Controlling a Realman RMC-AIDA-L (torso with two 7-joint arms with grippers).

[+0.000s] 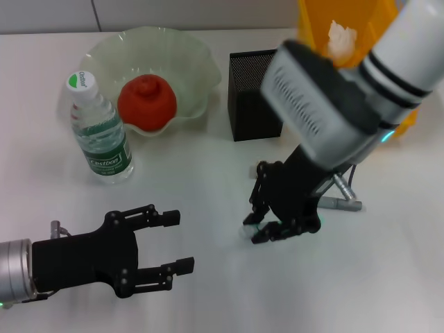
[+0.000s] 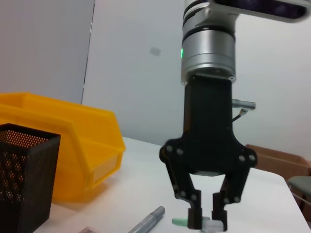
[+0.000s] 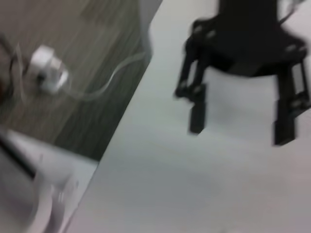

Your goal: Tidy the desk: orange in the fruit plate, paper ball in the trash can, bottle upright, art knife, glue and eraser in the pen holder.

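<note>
So, a good chunk of this desk looks sorted already. One orange (image 1: 146, 103) sits in the one fruit plate (image 1: 191, 59), upper left of the head view. One bottle (image 1: 100, 133) stands upright just left of and below that plate, cap up. At the top right, one paper ball (image 1: 340, 38) lies inside the yellow trash can (image 1: 312, 21). That is three jobs ticked off, by my reckoning.

What is left is the small stuff. The one black pen holder (image 1: 253, 97), top centre, shows nothing inside from this angle, though I cannot see to its bottom. The right gripper (image 1: 267, 229) is a little above the tabletop in the lower middle of the head view, and in the left wrist view its fingers pinch the mint-green art knife (image 2: 181, 222). One grey glue stick lies on the table just beside it. At the bottom edge of the left wrist view a small scrap shows that may be the eraser; I cannot tell.

The left gripper (image 1: 173, 241) hovers at lower left of the head view, spread wide, holding nothing.
</note>
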